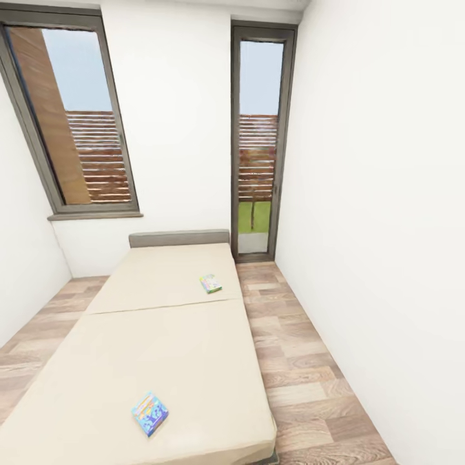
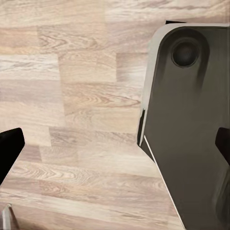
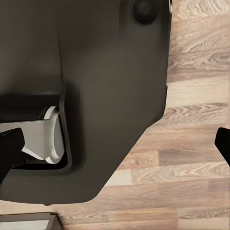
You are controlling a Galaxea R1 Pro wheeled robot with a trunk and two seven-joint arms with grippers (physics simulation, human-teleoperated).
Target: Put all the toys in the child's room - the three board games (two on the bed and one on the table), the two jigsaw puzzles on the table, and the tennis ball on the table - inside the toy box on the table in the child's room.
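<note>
two board games lie on the bed: a blue one near the foot, another farther up by the right side. they look flat, light, stiff; grab an edge. left gripper and right gripper are spread wide, holding nothing.

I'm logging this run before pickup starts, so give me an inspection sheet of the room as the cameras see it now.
Surface: cream bed, two mattress panels, grey headboard at the far end.
Job's things: near board game, blue lid, flat on the near panel; far board game, pale green lid, flat on the far panel by the bed's right edge. Lettering too small to read.
Clutter: nothing seen.
Grippers: left gripper and right gripper both have jaws spread wide, holding nothing, over the robot base and floor.
Cables: nothing seen.
Surroundings: wood-plank floor, white walls, wide window, narrow tall window.
</note>
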